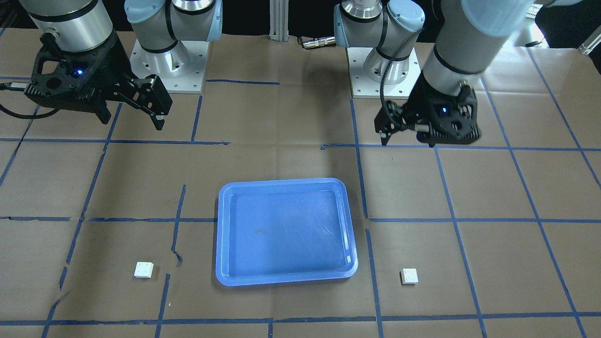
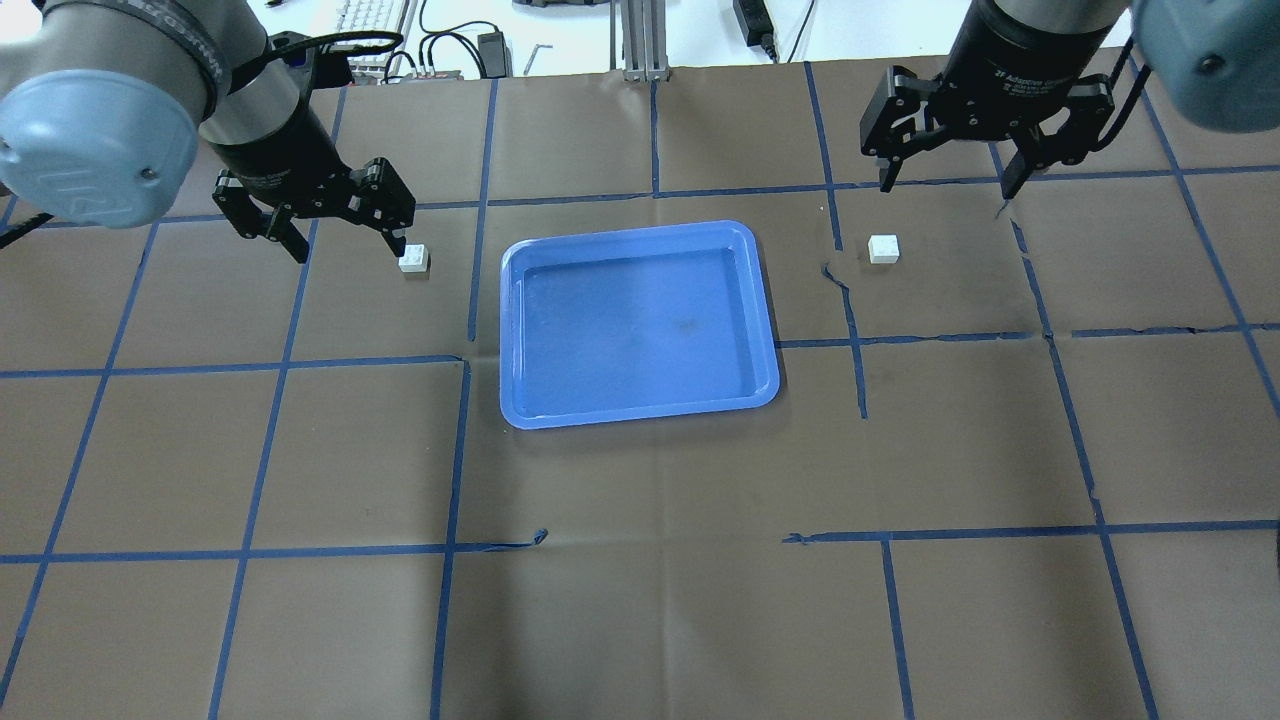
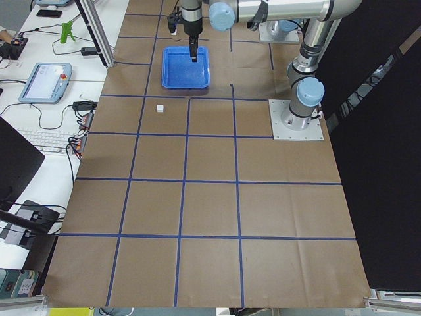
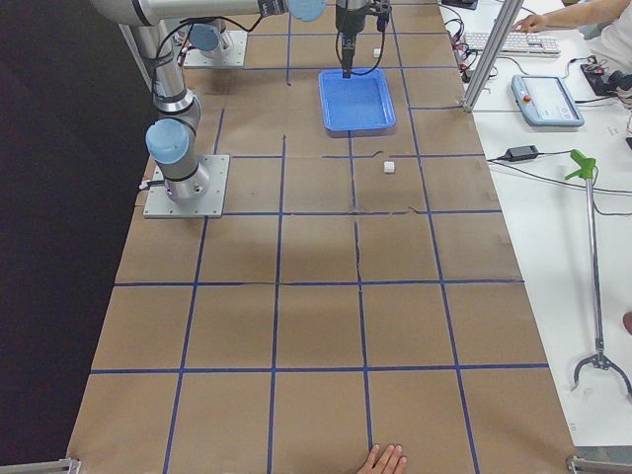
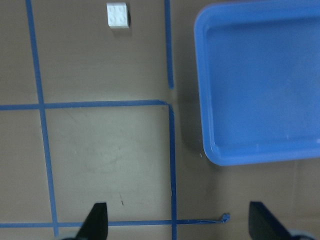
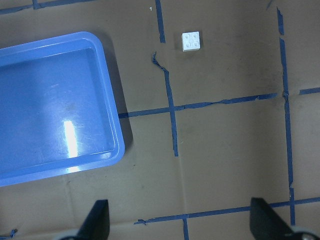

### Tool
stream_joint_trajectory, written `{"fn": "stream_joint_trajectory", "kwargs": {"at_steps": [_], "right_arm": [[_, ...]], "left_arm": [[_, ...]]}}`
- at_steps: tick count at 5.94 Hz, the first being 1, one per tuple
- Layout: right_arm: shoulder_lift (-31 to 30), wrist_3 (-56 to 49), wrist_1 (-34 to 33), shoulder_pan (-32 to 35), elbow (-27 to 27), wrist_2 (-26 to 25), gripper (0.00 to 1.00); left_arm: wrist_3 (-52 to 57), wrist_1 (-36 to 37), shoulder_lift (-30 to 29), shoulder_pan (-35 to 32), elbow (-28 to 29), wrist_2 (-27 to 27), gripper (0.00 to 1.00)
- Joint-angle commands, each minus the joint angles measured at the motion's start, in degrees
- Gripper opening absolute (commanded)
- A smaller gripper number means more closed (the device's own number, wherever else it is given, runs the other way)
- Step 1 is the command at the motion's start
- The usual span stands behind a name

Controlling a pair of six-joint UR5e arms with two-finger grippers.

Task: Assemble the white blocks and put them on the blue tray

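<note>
Left gripper is hanging over the table with jaws wide apart, holding nothing. Right gripper is hanging the same way, spread and empty.

The two white blocks are lying apart, studs up, one on each side of the blue tray. Neither is touching the tray. The left white block is lying off the tray's left side and the right white block off its right side. The tray is sitting flat at mid-table between them.

The overhead view is putting my left fingertip right beside the left white block. The front-facing view is showing otherwise: the left gripper is hovering well back from that block. The right gripper is likewise well apart from its block.

My left wrist view is showing the fingers at the bottom edge, the block at the top and the tray alongside. My right wrist view is mirroring that, with block and tray.
</note>
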Motion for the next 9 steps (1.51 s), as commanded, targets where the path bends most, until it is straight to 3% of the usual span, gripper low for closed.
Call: {"fn": "stream_joint_trajectory", "kwargs": {"at_steps": [1,3,4,9], "right_arm": [[0.03,-0.01,0.33,-0.02,0.10,-0.05,1.00],[0.03,-0.01,0.34,-0.02,0.19,-0.05,1.00],[0.03,-0.01,0.42,-0.02,0.19,-0.05,1.00],[-0.15,-2.45,0.60,-0.37,-0.42,0.74,1.00]], "left_arm": [[9.49,11.09,-10.96,5.52,-1.12,0.41,0.99],[10.09,25.21,-19.23,6.25,-2.88,0.32,0.99],[10.00,27.62,-21.53,6.17,-2.71,0.06,0.99],[6.75,27.82,-22.17,3.18,-0.08,-0.29,0.99]]}}
